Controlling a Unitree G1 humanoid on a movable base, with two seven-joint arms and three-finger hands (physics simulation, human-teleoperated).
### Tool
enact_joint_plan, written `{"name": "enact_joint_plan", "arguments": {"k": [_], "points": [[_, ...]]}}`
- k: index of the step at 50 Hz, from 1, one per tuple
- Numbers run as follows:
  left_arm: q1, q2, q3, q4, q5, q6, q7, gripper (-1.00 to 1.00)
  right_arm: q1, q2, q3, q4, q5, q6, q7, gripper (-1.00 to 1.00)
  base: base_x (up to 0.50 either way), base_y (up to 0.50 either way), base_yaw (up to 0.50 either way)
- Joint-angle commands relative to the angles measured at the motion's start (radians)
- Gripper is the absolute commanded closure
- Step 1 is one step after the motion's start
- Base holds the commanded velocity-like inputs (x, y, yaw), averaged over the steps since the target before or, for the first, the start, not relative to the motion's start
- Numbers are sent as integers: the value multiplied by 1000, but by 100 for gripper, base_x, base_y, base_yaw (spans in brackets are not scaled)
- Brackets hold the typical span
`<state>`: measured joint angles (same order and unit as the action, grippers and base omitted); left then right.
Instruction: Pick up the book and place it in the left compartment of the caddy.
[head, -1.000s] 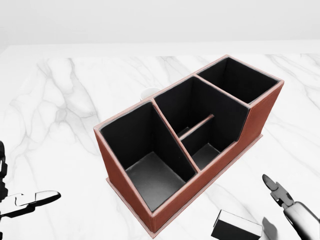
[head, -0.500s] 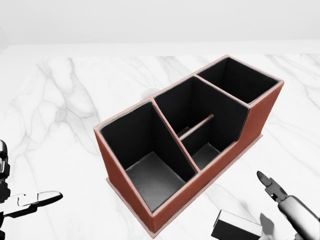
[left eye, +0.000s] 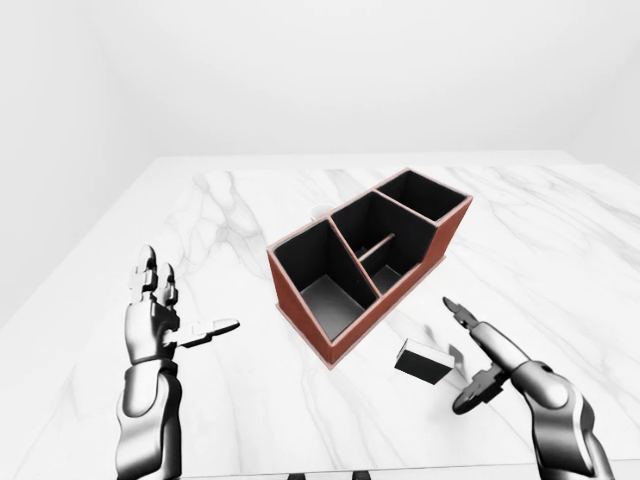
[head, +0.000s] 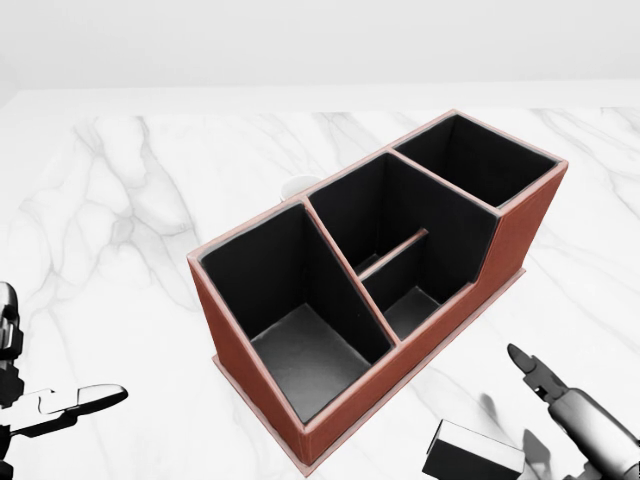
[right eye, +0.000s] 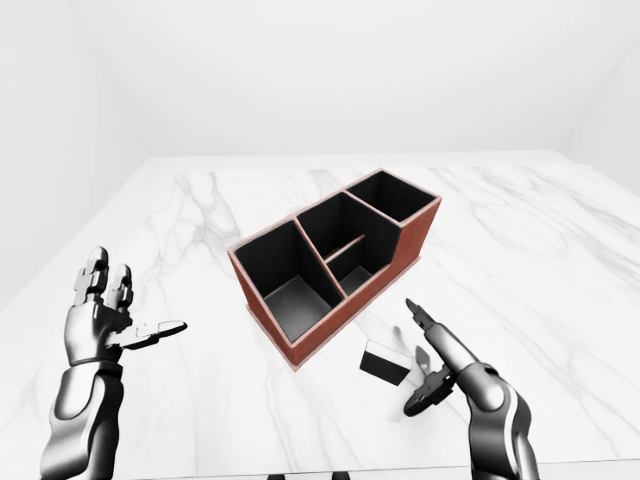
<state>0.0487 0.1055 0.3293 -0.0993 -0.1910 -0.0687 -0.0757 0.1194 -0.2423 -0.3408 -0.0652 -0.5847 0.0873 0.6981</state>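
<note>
The book (left eye: 425, 362), small and dark with a white face, lies on the marble table just right of the caddy's lower corner; it also shows at the bottom of the head view (head: 470, 452). The red-brown caddy (head: 235, 345) has black compartments and stands at an angle. Its left compartment (head: 305, 355) holds nothing. My right hand (left eye: 462, 356) is open just right of the book, its fingers (head: 528, 366) spread and not touching it. My left hand (left eye: 170, 322) is open, raised over the table far left of the caddy.
A small white round thing (head: 298, 186) peeks out behind the caddy's upper left wall, mostly hidden. The marble table (left eye: 230, 400) ends near the bottom of the left-eye view, close below the book and both my hands.
My right hand has moved a little to the left, closer to the book. My left hand has barely shifted. The caddy and the book have not moved.
</note>
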Motion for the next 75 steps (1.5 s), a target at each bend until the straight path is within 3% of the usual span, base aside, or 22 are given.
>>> {"name": "enact_joint_plan", "arguments": {"k": [1, 24, 28, 46, 58, 62, 63, 65, 66, 75], "points": [[-2, 1, -4, 11, -1, -8, 0, -100, -16, -13, 14, 23, -12, 0, 0, -100, 0, 0, 0], [-1, 0, -5, 5, -1, -4, -1, -100, -67, -31, 57, 143, 6, 0, 0, -100, 0, 0, 0], [2, 0, -6, -13, 0, 9, 1, -100, -77, -37, 60, 167, 14, 0, 0, -100, 0, 0, 0], [0, -2, -6, 22, 0, -18, -3, -100, -104, -51, 86, 242, 39, 0, 0, -100, 0, 0, 0], [-1, 1, -8, 30, -3, -19, 1, -100, -132, -59, 99, 276, 46, 0, 0, -100, 0, 0, 0], [0, 1, -6, 13, -4, -9, 3, -100, -144, -63, 104, 303, 54, 0, 0, -100, 0, 0, 0], [-1, 1, -6, 13, -2, -8, 4, -100, -146, -64, 106, 302, 55, 0, 0, -58, 0, 0, 0], [0, 0, -7, 14, -2, -10, 3, -100, -152, -64, 108, 305, 58, 0, 0, 62, 0, 0, 0], [-1, -1, -7, 19, -1, -15, 2, -100, -152, -64, 112, 308, 58, 0, 0, 97, 0, 0, 0], [-3, 2, -6, 19, -7, -12, 2, -100, -161, -65, 121, 325, 70, 0, 0, 100, 0, 0, 0]]}}
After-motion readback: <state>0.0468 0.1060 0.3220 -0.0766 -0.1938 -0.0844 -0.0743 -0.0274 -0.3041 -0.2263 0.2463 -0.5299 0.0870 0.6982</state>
